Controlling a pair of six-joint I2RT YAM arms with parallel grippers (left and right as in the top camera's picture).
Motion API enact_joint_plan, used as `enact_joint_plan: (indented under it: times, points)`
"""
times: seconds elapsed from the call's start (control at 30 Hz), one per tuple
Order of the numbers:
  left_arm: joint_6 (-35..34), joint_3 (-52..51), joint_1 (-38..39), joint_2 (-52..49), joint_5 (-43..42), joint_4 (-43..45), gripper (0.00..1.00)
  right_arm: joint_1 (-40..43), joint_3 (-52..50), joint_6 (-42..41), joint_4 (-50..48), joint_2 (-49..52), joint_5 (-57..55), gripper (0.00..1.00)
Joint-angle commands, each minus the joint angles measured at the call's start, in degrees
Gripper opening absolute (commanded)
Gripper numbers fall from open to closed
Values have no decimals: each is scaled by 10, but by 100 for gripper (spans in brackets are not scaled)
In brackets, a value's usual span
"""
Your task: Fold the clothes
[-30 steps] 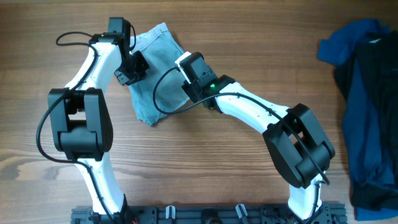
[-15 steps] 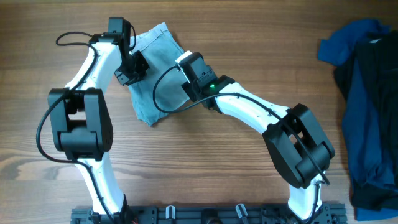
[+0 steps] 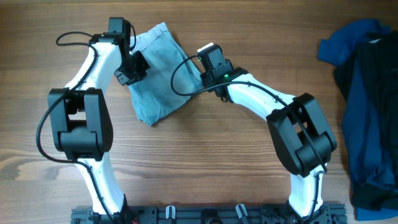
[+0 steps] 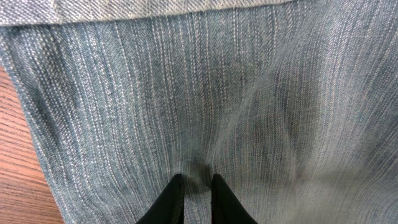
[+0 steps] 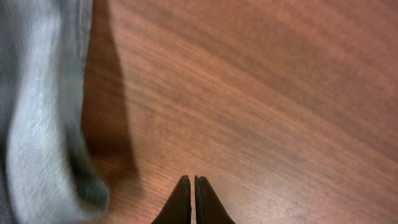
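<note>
While the folded light blue jeans (image 3: pixel 155 78) lie on the tabletop (image 3: pixel 205 162), one hand pinches them.
The left hand (image 4: pixel 194 186), its fingers nearly together, nips a small ridge of denim below the hemmed edge (image 4: pixel 143 9). The right hand (image 5: pixel 189 190), closed and holding nothing, hovers over bare wood just beside the jeans. A dark blue garment (image 3: pixel 348 46) and a black garment (image 3: pixel 379 93) lie bunched together.

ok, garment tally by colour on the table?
Light blue jeans: 1
Dark blue garment: 1
Black garment: 1
Total: 3
</note>
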State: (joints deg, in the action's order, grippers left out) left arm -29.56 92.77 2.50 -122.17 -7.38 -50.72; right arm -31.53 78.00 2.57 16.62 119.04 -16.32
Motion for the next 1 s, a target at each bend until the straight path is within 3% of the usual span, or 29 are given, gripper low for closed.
enact_joint_plan:
  times: [0.0, 0.2, 0.3, 0.63, 0.73, 0.87, 0.97]
  points:
    - [8, -11, -3, -6, 10, 2, 16, -33, 21, -14, 28, -38, 17, 5]
    - [8, -11, -3, -6, 10, 2, 17, -72, 21, -74, 66, -96, 18, 19]
    - [8, -11, -3, -6, 10, 2, 17, -74, 20, -93, 67, -86, 30, 34]
    - [8, -11, -3, -6, 10, -1, 17, -75, 20, -132, 14, 1, 48, 37]
    - [8, -11, -3, -6, 10, 0, 17, -75, 20, -135, 8, 2, 48, 34]
    - [8, -11, -3, -6, 10, 0, 17, -74, 20, -135, 3, 2, -26, 5]
    - [9, -11, -3, -6, 11, 0, 17, -74, 21, -128, -4, 0, -101, 4]
